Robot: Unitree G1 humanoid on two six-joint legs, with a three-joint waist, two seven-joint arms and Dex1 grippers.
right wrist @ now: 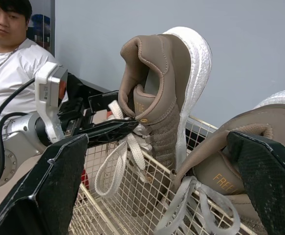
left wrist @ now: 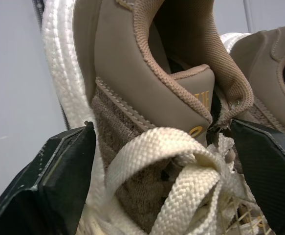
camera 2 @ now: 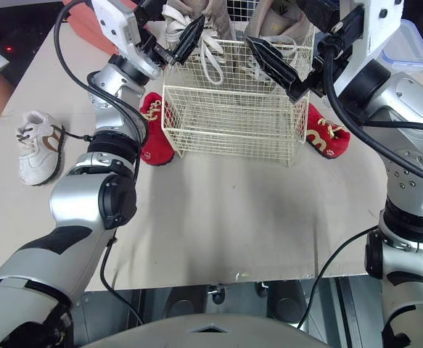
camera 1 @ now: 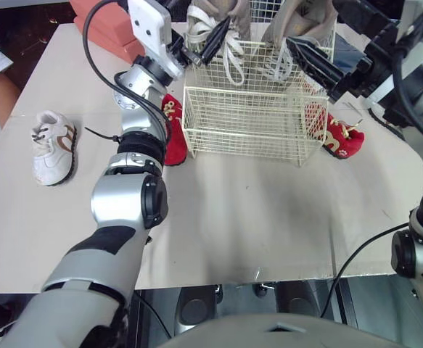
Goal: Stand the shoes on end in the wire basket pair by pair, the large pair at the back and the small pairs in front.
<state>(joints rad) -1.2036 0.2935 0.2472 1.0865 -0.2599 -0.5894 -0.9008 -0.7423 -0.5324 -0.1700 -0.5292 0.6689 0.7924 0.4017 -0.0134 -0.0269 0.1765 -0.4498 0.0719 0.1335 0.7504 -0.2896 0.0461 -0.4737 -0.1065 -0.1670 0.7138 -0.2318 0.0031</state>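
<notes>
Left eye view shows beige table [camera 1: 233, 217] carrying wire basket [camera 1: 244, 123].

2 tan shoes [camera 1: 218, 18] stand in the wire basket [camera 1: 244, 127], 1 red shoe [camera 1: 173, 134] beside each end.

Large taupe sneaker [left wrist: 147, 98]: rough knit cloth upper, smooth matt suede-like heel panel, ribbed white foam sole [left wrist: 59, 73], coarse woven cream laces [left wrist: 181, 161]. Cream wire basket [camera 1: 244, 119]: coated metal, slight sheen. Red slippers [camera 2: 153, 134]: plush cloth. Fingers [left wrist: 59, 181] of my left gripper [left wrist: 162, 127]: matt, finely grained black plastic. Beige table [camera 1: 255, 217]: smooth, matt.
</notes>
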